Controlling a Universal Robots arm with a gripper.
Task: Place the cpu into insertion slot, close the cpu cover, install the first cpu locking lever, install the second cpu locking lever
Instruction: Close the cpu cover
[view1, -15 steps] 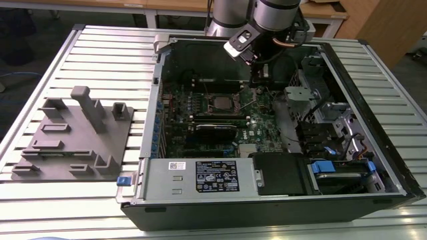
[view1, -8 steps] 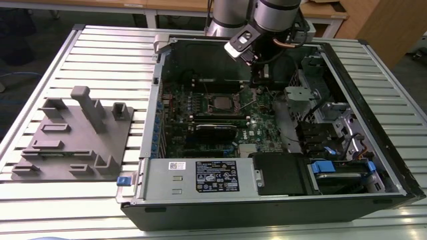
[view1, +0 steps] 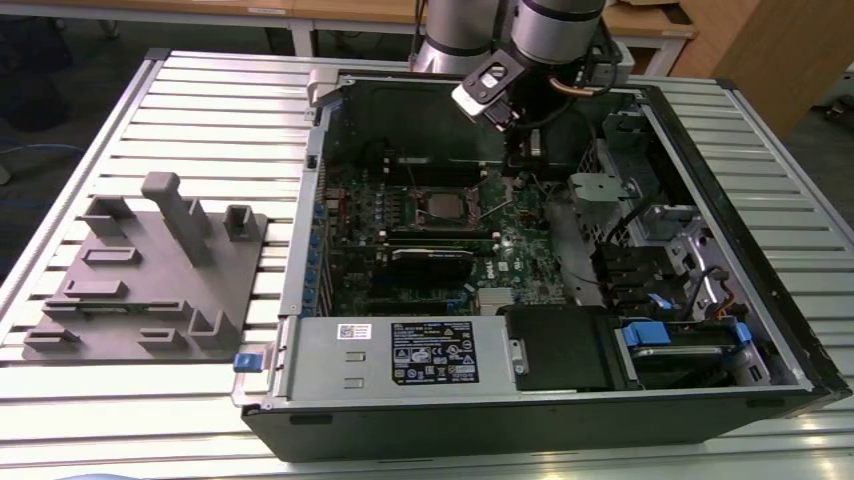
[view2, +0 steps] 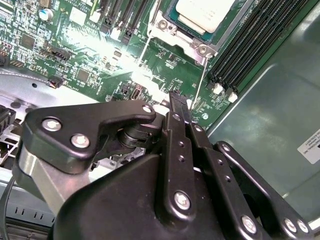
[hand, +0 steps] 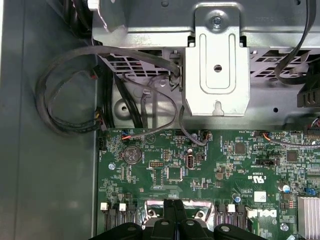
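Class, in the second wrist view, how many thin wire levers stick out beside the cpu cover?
2. The first lever leaves one corner of the cpu cover; the second lever leaves the next corner, beside the black slots, ending near the pincer. None seems hidden.

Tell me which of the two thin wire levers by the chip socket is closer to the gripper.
The lever running past the white slot clips, ending beside the gripper. The other lever leaves the opposite corner of the socket, farther off.

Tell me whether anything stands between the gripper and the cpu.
Nothing solid does. In the second wrist view the gripper hangs over open motherboard beside the cpu, already in the insertion slot; only two thin wire levers reach out from the slot toward it.
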